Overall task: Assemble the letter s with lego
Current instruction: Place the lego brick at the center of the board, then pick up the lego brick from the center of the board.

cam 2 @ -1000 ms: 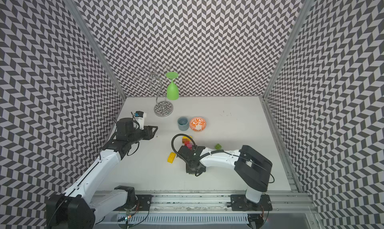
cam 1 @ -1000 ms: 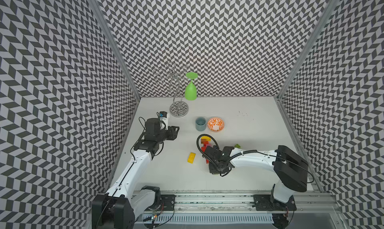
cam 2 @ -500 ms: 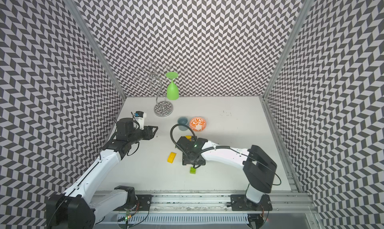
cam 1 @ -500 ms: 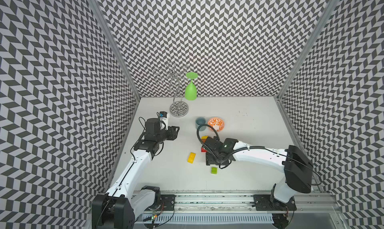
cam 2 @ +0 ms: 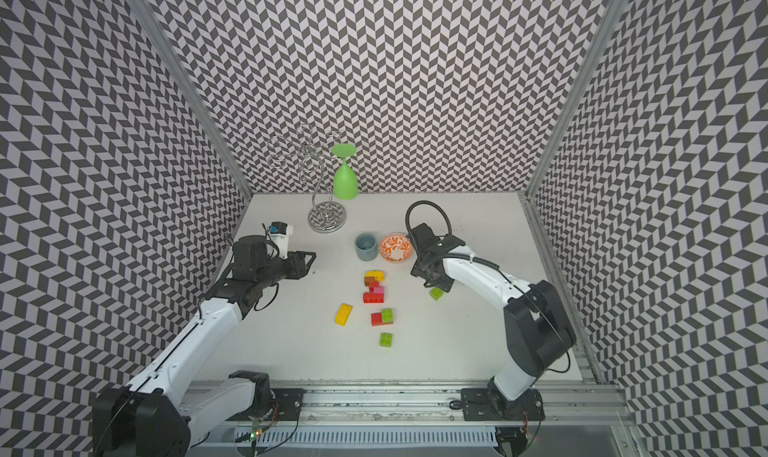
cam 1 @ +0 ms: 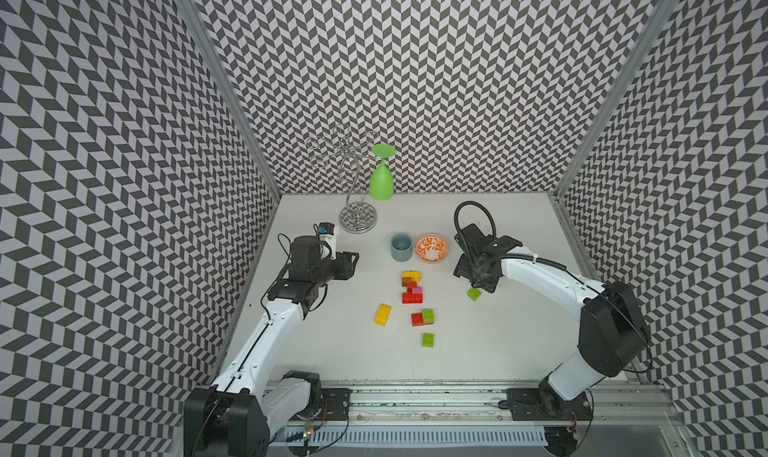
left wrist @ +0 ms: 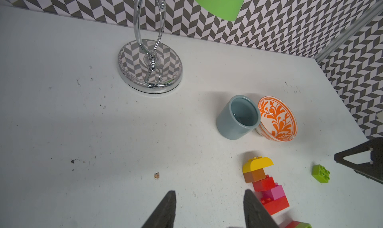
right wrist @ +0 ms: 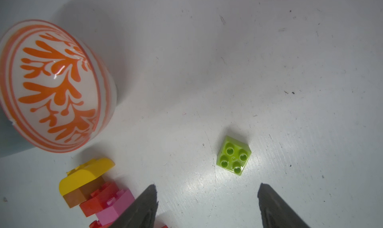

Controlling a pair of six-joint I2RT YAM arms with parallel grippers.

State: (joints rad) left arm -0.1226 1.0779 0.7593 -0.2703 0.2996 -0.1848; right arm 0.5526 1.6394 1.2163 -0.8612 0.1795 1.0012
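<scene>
In both top views a joined column of lego (cam 1: pixel 412 286) (cam 2: pixel 374 288) lies mid-table: yellow, brown, red, pink, red. In front of it lie a loose yellow brick (cam 1: pixel 382 314), a red and green pair (cam 1: pixel 423 317) and a lime green square (cam 1: pixel 428 340). Another lime square (cam 1: pixel 474 294) (right wrist: pixel 233 155) sits studs up on the table to the right. My right gripper (cam 1: pixel 482 285) (right wrist: pixel 207 186) hovers over it, open and empty, with the brick just ahead of the fingertips. At the left my left gripper (cam 1: pixel 353 264) (left wrist: pixel 209 191) is open, holding nothing, its tips beside the column (left wrist: pixel 267 187).
A blue-grey cup (cam 1: pixel 401 247) and an orange-patterned bowl (cam 1: pixel 432 248) stand touching just behind the column. A chrome stand (cam 1: pixel 358 218) with a green glass (cam 1: pixel 381 180) hanging upside down is at the back. Patterned walls close three sides.
My right gripper opened and left a lime brick at the front of the table. It then swung right and back to above the other lime brick. The left arm stayed put.
</scene>
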